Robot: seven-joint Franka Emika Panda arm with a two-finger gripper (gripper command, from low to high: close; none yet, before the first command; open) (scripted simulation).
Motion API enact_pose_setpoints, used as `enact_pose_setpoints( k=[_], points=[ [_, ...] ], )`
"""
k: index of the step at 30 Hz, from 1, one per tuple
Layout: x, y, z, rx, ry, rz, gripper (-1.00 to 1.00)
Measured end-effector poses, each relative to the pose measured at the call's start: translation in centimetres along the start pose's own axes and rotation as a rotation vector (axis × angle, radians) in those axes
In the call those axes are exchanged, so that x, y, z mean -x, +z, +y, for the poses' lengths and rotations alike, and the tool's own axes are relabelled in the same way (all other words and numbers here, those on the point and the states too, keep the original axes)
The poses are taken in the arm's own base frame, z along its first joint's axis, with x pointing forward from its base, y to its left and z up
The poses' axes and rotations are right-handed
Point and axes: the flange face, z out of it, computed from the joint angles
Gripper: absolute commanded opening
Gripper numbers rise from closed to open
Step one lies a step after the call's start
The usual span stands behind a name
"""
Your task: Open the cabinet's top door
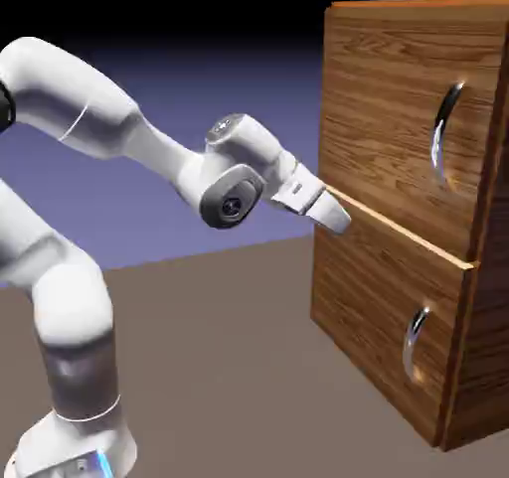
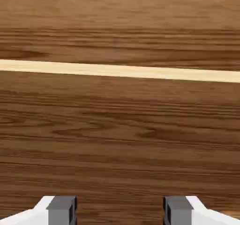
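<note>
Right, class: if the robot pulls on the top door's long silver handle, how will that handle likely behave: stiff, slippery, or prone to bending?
The handle looks like polished metal, so probably stiff and unlikely to bend. Its glossy shine suggests it may be slippery under the open end effector. It bows out from the top door, so fingers could likely hook behind it.

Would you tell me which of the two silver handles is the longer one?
The upper handle, on the top door; it is a long curved bar, while the lower handle is shorter.
</note>
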Motion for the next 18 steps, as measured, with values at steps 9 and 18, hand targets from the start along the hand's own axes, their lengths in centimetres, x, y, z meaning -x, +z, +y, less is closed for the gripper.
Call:
enact_pose_setpoints(
  k=[9,18],
  points=[
    [-3.3,-6.0,-3.9,-0.142,-0.071,0.117,0.00],
    [-6.5,-11.4,-4.8,-0.269,-0.102,0.237,0.00]
  ],
)
